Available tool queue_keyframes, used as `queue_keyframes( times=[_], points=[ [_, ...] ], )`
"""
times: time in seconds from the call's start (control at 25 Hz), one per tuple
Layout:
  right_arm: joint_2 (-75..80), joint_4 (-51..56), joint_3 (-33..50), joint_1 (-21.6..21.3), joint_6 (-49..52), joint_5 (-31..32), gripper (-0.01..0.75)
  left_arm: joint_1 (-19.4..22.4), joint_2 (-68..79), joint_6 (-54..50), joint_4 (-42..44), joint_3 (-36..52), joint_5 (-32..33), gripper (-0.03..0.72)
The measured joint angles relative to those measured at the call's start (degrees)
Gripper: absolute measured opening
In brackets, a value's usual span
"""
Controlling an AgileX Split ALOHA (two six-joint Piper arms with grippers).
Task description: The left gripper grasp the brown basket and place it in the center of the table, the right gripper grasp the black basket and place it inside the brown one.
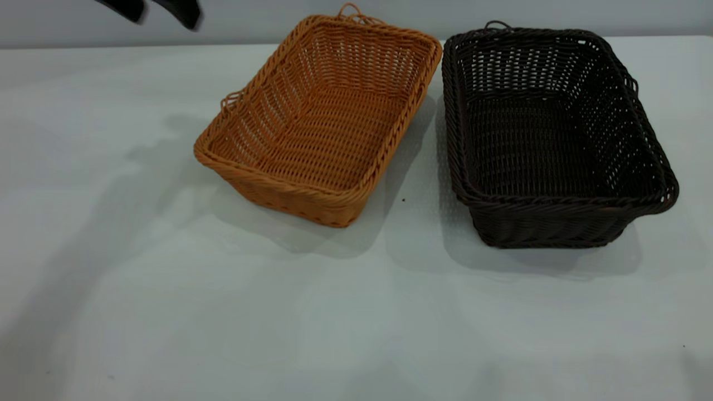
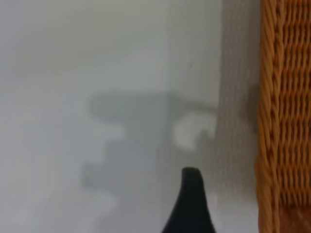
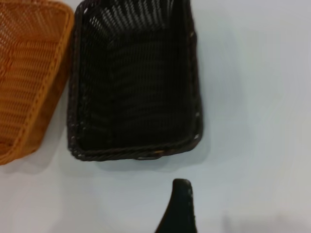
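Left gripper [image 1: 149, 11] raised, apart from brown basket [image 1: 317, 120].

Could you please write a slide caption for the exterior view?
Brown basket and black basket side by side on the table, left claw raised.

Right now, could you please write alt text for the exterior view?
A brown basket and a black basket sit side by side on a white table, both empty. The left pincer hangs open above the far left corner.
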Motion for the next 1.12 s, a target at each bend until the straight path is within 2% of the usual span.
queue_keyframes(
  times=[0.32, 0.56, 0.68, 0.84, 0.92, 1.12],
  points=[
    [15.7, 9.2, -0.1, 0.0, -2.0, -4.1, 0.594, -3.6, 14.4, 0.0, 0.0, -11.7, -0.6, 0.554],
    [29.0, 24.7, -0.2, 0.0, -11.1, -6.5, 0.594, -4.4, 21.2, 0.0, -0.2, -17.0, -0.8, 0.525],
    [36.0, 34.6, -0.3, 0.0, -17.5, -7.1, 0.594, -4.8, 23.5, -0.1, -0.2, -19.0, -0.9, 0.419],
    [45.8, 47.7, -0.7, 0.2, -25.2, -7.6, 0.594, -4.8, 23.8, -0.2, -0.3, -20.8, -0.4, 0.123],
    [50.5, 53.7, -0.8, 1.2, -28.5, -8.7, 0.594, -4.7, 22.6, -0.2, -0.3, -21.2, 0.3, 0.087],
    [62.5, 68.0, -0.9, 4.9, -35.6, -11.7, 0.594, -4.0, 16.0, 0.1, 0.7, -21.4, 1.0, 0.085]
  ],
)
